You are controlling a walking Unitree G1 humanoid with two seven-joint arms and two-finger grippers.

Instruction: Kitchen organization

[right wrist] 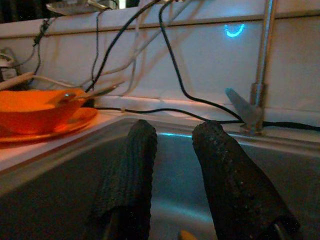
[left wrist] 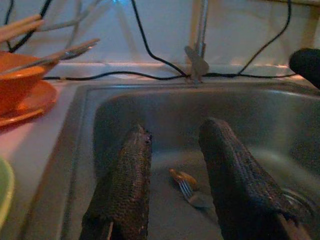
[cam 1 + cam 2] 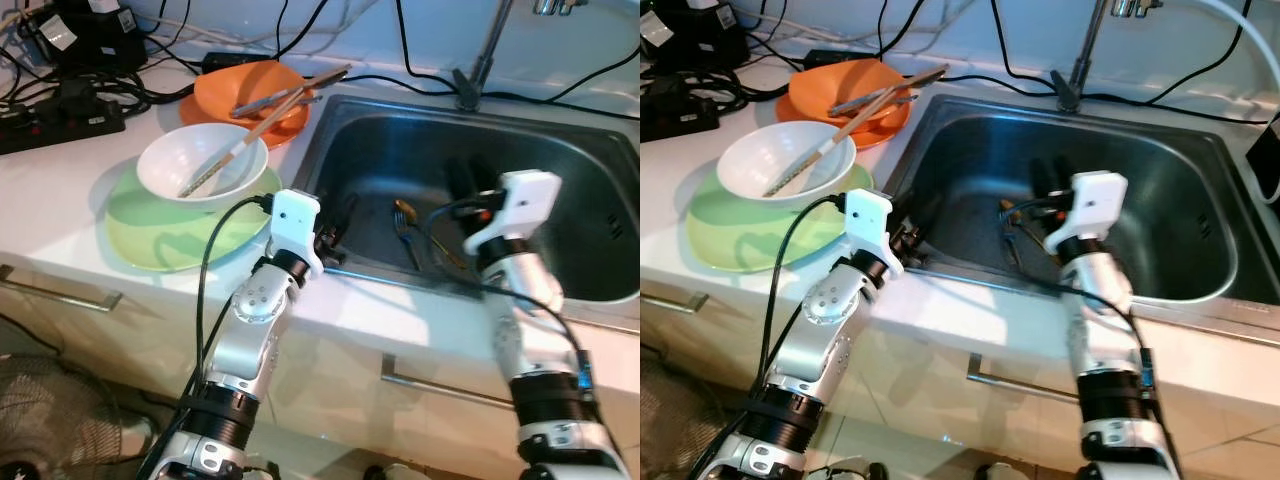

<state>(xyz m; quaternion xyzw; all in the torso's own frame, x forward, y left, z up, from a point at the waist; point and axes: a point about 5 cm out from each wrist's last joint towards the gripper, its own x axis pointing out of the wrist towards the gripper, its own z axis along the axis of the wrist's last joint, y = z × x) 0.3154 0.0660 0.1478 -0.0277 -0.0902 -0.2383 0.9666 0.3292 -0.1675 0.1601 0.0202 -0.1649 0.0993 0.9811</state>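
Note:
A fork (image 3: pixel 406 228) and an amber spoon lie on the bottom of the steel sink (image 3: pixel 560 160); the left wrist view has the fork (image 2: pixel 189 189) between the spread fingers. My left gripper (image 3: pixel 336 232) reaches over the sink's front left rim, open and empty. Over the middle of the basin my right gripper (image 3: pixel 467 178) hangs open, holding nothing, just right of the fork. On the counter to the left, a white bowl (image 3: pixel 203 165) with chopsticks rests on a green plate (image 3: pixel 165 230). Behind it an orange bowl (image 3: pixel 250 92) holding chopsticks and cutlery sits on an orange plate.
A faucet (image 3: pixel 482 55) rises behind the sink, with black cables trailing along the wall. A power strip (image 3: pixel 60 120) and plugs crowd the counter's back left. Drawer handles (image 3: pixel 440 385) run below the counter edge, and a fan (image 3: pixel 45 425) stands on the floor at the lower left.

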